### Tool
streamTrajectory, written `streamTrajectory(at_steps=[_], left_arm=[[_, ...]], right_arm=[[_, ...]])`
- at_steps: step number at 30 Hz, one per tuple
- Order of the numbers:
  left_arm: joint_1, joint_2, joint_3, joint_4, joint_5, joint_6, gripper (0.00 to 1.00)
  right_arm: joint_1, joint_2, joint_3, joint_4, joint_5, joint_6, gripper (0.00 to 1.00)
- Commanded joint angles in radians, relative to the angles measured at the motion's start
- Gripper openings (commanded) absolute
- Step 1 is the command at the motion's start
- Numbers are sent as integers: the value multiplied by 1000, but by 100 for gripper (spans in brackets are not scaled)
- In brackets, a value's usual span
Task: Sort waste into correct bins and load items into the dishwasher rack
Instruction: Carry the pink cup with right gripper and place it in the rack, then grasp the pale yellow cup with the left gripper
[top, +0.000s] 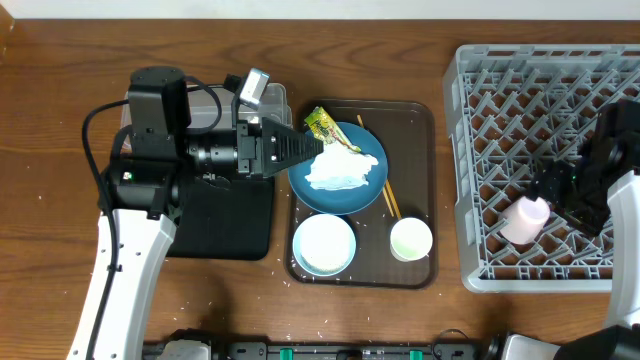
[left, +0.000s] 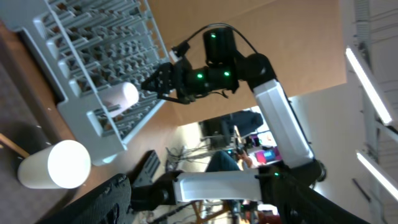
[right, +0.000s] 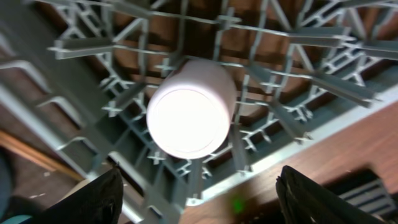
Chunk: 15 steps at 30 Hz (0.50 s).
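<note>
A brown wood-grain counter (top: 60, 60) is being viewed from above. At its right, the light-grey plastic dishwasher rack (top: 462, 150), square with a lattice bottom and openwork sides, is being occupied by a smooth cylindrical pink cup (top: 525, 218) lying on its side near the front wall. The right gripper (right: 199, 177) is being held wide open near the cup, gripping nothing. On the dark brown serving tray (top: 422, 140), the round dark-blue plate (top: 352, 200) is being covered by a crumpled white napkin (top: 342, 168), with the printed snack wrapper (top: 321, 122) at its far rim and thin wooden chopsticks (top: 390, 200) along its right side. The left gripper (top: 316, 150) is being held over the plate's left edge, fingers spread, nothing between them. A white bowl (top: 323, 243) and a small white cup (top: 410, 239) are being carried at the tray's near end.
</note>
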Motion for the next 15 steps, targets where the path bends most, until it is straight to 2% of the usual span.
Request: streamTrajectory(at_steps=[1,4,8,11,13,15], left_arm=[[-43,0,18,-26,-102,57,76],[-134,0,18,-121,-315,124,76],[-358,26,18,-272,-840,195,76],[-529,88,16,-274,-1183,198,76],[-618,149,16,-230,-1268,198,76],[-685,217,16,-178,-1263,198,75]], right_arm=[[-9,-48,50,4,-131,-51,78],[-9,-99,78,31,-259,-117,77],[-9,-190,87,116,-428,-139,79],[-6,-240,87,172,-479,-130,80],[-6,-266,87,186,-479,-103,82],[-6,-280,87,185,-478,-97,82]])
